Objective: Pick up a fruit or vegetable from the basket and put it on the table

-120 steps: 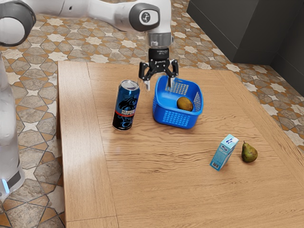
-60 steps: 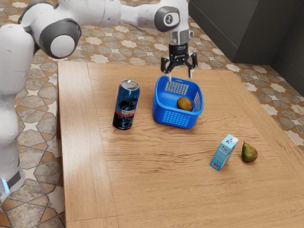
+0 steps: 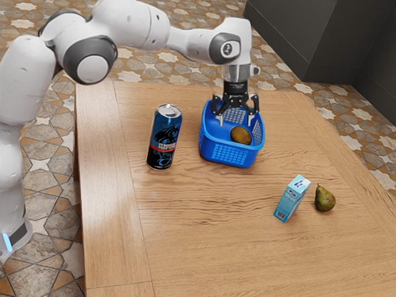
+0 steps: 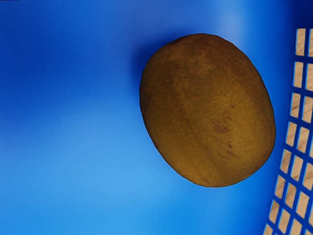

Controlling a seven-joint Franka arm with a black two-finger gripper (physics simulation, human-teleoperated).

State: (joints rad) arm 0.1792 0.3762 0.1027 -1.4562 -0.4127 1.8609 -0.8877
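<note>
My gripper (image 3: 236,121) is over the blue basket (image 3: 228,153) in the exterior view, its two fingers spread wide with nothing between them, their tips at about the height of the rim. A brownish-yellow fruit (image 3: 241,135) lies on the basket floor, just below the gripper. In the wrist view the same oval fruit (image 4: 208,110), speckled with dark spots, rests on the blue floor of the basket near the lattice wall (image 4: 289,169).
A tall blue and black can (image 3: 164,137) stands beside the basket, toward the exterior view's left. Toward the exterior view's right are a small light-blue carton (image 3: 291,199) and a green-brown pear (image 3: 325,198) on the wooden table (image 3: 204,247).
My gripper has moved toward the exterior view's right, then come down over the basket with its fingers still apart. The fruit, basket, can, carton and pear have not moved.
</note>
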